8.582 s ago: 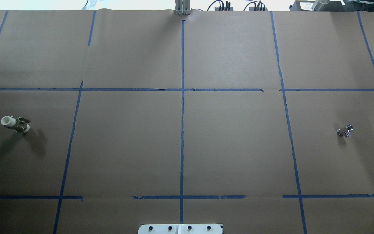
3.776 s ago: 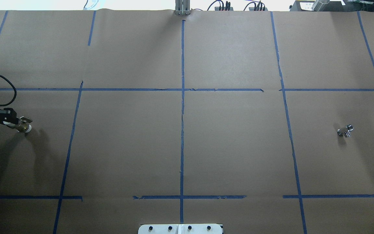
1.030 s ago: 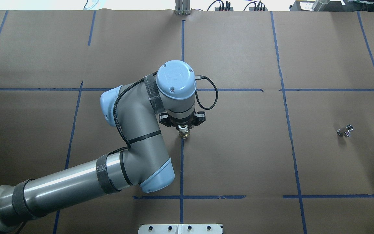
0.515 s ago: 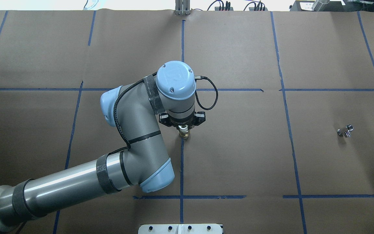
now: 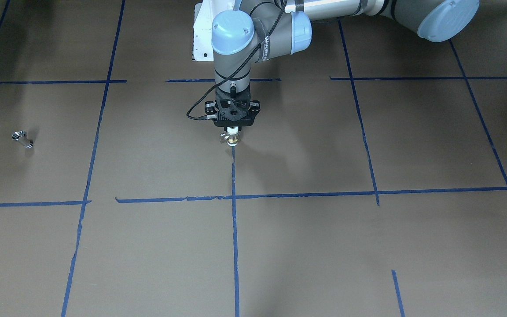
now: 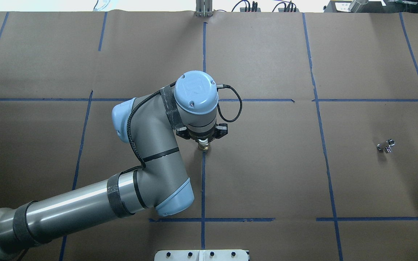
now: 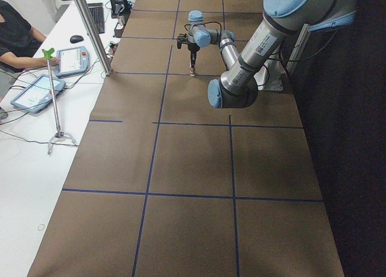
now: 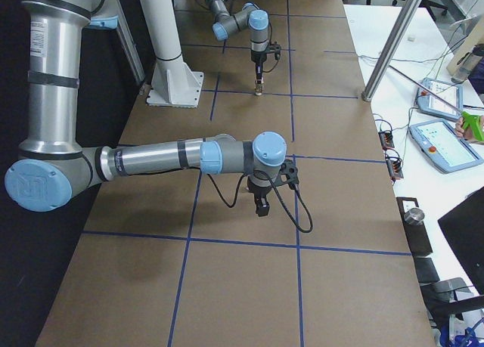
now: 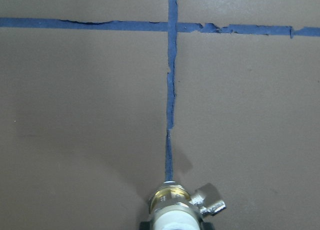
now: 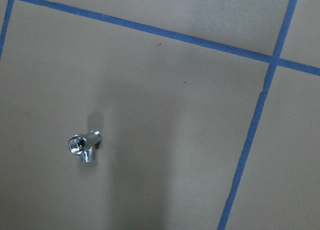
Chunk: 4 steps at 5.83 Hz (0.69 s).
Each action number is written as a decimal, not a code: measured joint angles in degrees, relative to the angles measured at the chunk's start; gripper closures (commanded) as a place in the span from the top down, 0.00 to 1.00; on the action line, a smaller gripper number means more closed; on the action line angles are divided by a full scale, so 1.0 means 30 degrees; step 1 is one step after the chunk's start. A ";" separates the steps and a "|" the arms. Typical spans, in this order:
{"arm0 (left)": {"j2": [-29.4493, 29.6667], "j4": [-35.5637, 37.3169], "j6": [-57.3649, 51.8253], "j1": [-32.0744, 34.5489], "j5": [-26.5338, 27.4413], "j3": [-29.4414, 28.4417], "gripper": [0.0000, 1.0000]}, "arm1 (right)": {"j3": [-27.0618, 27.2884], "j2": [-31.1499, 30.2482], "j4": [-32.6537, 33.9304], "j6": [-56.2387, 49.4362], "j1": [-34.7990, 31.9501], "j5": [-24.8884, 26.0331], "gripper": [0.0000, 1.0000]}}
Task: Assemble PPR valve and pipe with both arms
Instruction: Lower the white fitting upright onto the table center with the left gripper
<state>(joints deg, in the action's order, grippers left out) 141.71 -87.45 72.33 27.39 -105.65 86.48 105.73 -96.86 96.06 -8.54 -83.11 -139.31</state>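
The PPR valve (image 6: 204,145), a white collar on a brass-and-silver body with a side stub, hangs upright just above the table's centre, over the middle blue tape line. My left gripper (image 6: 203,142) points straight down and is shut on its white end; the left wrist view shows the valve (image 9: 176,206) close below the camera. The pipe (image 6: 385,146), a small shiny silver piece, lies alone on the brown paper at the far right, and it also shows in the right wrist view as the pipe (image 10: 85,146). My right gripper (image 8: 262,208) shows only in the exterior right view, hovering above the paper; I cannot tell whether it is open or shut.
Brown paper with a grid of blue tape lines (image 6: 203,181) covers the table. A white base plate (image 6: 201,255) sits at the near edge, with a metal post (image 6: 203,9) and cables at the far edge. A person (image 7: 15,38) sits at a side table with tablets.
My left gripper took hold of the valve at the far left and carried it to the table's centre. Over the last second it only shifted slightly. The pipe has not moved.
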 measured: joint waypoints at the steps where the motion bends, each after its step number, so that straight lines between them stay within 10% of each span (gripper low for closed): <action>1: -0.0009 -0.0001 -0.0001 -0.0023 -0.0006 0.0001 0.99 | -0.0001 0.0001 0.0000 0.0004 0.0032 0.0001 1.00; 4: -0.0022 0.0016 0.0195 0.0041 -0.0056 0.0690 1.00 | 0.0338 -0.0007 0.0000 0.1114 0.0563 -0.0031 1.00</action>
<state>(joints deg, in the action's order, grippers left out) 141.65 -87.40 72.92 27.51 -105.82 88.56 106.75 -96.88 96.06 -5.20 -81.42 -139.40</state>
